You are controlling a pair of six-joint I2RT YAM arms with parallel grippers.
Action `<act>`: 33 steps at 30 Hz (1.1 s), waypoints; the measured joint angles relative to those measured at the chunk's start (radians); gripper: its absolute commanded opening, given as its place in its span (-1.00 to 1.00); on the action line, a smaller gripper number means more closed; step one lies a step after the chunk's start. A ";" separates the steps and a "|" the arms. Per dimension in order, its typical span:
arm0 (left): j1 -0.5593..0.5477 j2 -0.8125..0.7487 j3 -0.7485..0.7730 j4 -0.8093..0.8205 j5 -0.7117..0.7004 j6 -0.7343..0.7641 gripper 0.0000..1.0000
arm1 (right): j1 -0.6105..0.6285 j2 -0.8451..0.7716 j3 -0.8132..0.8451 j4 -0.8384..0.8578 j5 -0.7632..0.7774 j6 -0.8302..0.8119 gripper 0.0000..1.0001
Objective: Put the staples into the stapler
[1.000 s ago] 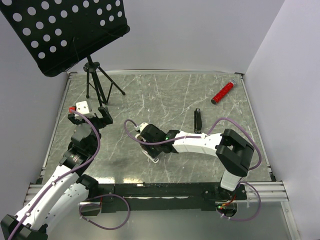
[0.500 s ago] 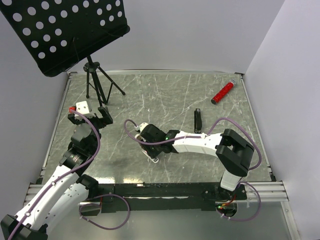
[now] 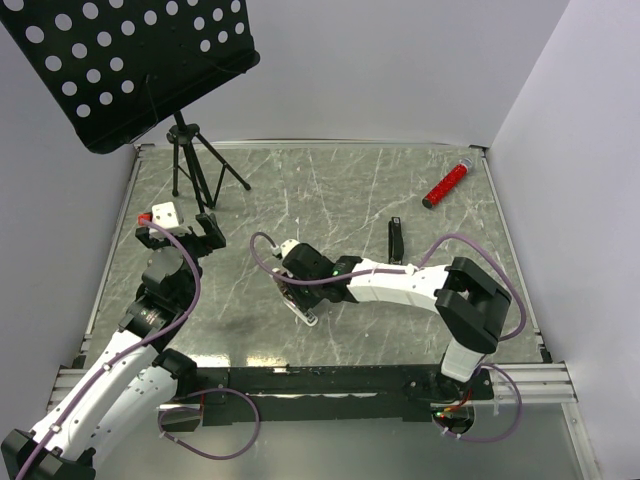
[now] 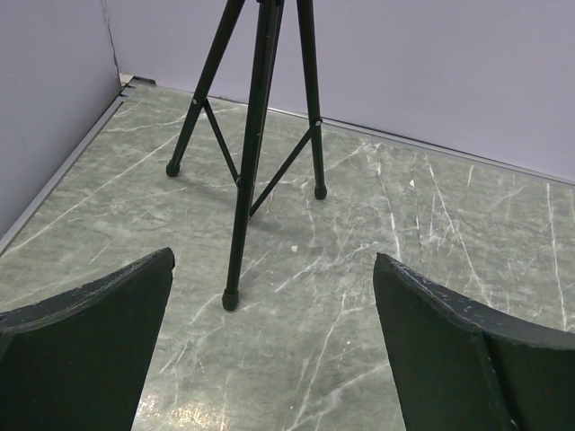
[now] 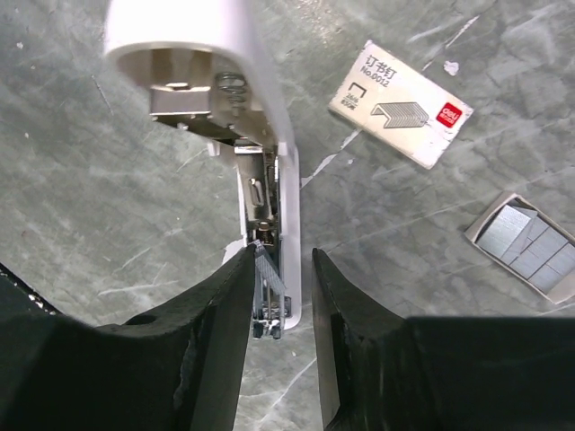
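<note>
We are holding the right fingers apart, empty, by a staple strip lying loose in the rail of the open white stapler, which is lying in the middle of the worktop. We are judging the strip light, stiff but easily snapping, so a gentle hold is suiting. The box is lying nearby. The left fingers are standing wide open, empty.
</note>
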 measured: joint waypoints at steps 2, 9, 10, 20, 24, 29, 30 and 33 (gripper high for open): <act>0.000 0.000 0.000 0.000 0.000 0.000 0.94 | -0.003 0.000 0.000 0.000 -0.006 0.000 -0.23; 0.000 -0.005 0.000 0.000 0.007 0.000 0.94 | -0.017 0.000 -0.003 0.017 -0.045 0.010 -0.24; 0.000 -0.005 0.000 0.000 0.007 0.000 0.94 | -0.019 0.000 -0.003 0.019 -0.051 0.011 -0.25; 0.000 -0.005 0.000 0.000 0.007 0.000 0.94 | -0.037 0.000 -0.019 0.043 -0.099 0.014 -0.28; 0.000 -0.005 0.000 0.000 0.008 0.000 0.94 | -0.040 0.000 -0.021 0.047 -0.105 0.015 -0.28; 0.000 -0.005 0.000 0.000 0.008 0.000 0.94 | -0.044 0.000 -0.026 0.056 -0.114 0.015 -0.33; 0.000 -0.005 0.000 0.000 0.008 0.000 0.94 | -0.045 0.000 -0.027 0.056 -0.117 0.015 -0.33; 0.000 -0.005 0.000 0.000 0.008 0.000 0.94 | -0.047 0.001 -0.034 0.056 -0.124 0.015 -0.33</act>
